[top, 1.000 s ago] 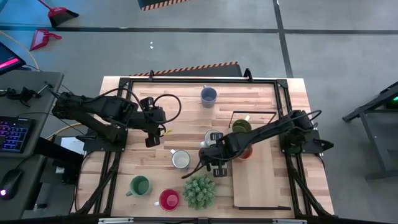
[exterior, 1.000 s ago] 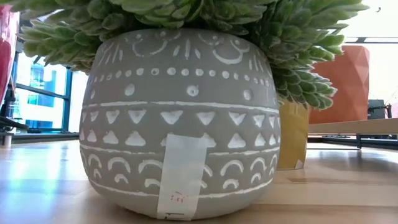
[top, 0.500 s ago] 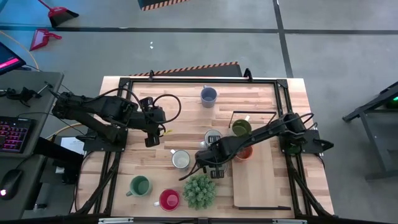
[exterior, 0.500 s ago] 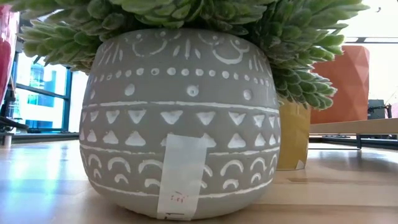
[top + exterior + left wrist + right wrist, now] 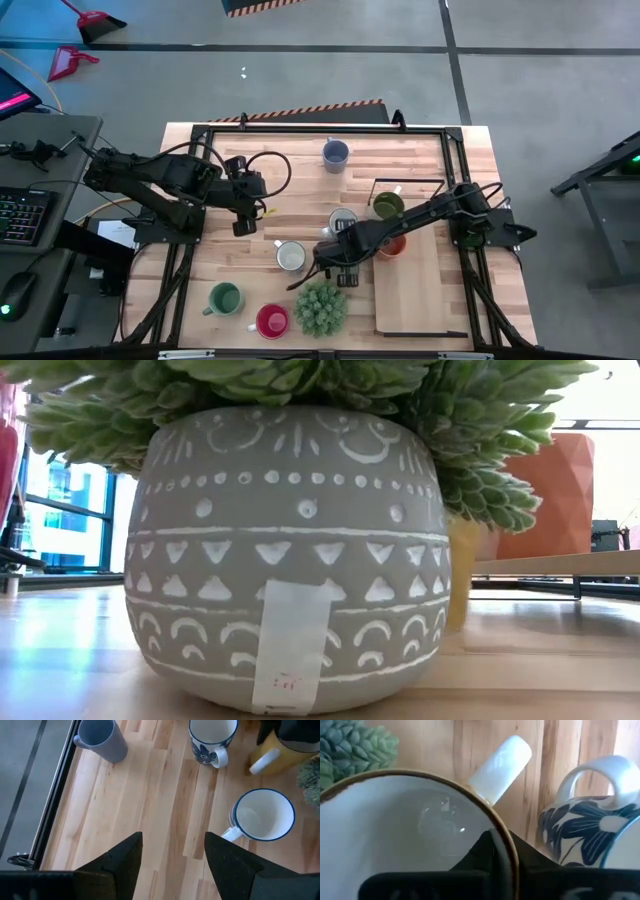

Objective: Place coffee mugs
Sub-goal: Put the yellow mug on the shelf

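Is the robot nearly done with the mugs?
Not nearly. The olive mug and orange mug seem set on the pale board. The right gripper grips a yellow mug by its rim beside the plant. Blue-grey, green, red and two white mugs wait on the table; the left gripper hangs open.

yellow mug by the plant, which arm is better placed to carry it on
Right. The right gripper has a finger over the rim of the yellow mug beside the plant. The left gripper hangs open, well apart from it.
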Controlling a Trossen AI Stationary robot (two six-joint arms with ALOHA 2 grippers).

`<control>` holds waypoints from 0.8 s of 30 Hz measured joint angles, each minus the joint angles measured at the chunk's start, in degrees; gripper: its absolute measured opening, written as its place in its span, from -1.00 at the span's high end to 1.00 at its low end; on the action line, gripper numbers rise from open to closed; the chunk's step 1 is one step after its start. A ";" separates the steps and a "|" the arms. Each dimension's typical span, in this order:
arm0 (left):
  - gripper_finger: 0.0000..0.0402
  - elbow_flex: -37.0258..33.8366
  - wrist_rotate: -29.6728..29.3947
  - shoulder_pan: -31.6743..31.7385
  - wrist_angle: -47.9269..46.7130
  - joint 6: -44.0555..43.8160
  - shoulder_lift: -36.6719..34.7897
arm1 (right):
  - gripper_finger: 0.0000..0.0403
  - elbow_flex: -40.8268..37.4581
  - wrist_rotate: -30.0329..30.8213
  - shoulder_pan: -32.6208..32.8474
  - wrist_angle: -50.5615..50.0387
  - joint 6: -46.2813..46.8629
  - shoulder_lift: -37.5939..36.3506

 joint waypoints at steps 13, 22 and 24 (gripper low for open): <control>0.00 -6.79 -10.38 -6.87 -2.74 -8.52 -9.91 | 1.00 7.02 4.46 1.28 -10.99 1.07 -1.95; 0.00 -31.01 -9.16 -14.02 17.15 -14.48 -23.33 | 1.00 10.31 6.09 1.83 -15.55 9.26 -12.94; 0.00 -34.28 -9.14 -14.02 19.91 -14.51 -23.74 | 1.00 10.60 7.43 2.05 -18.22 12.45 -16.09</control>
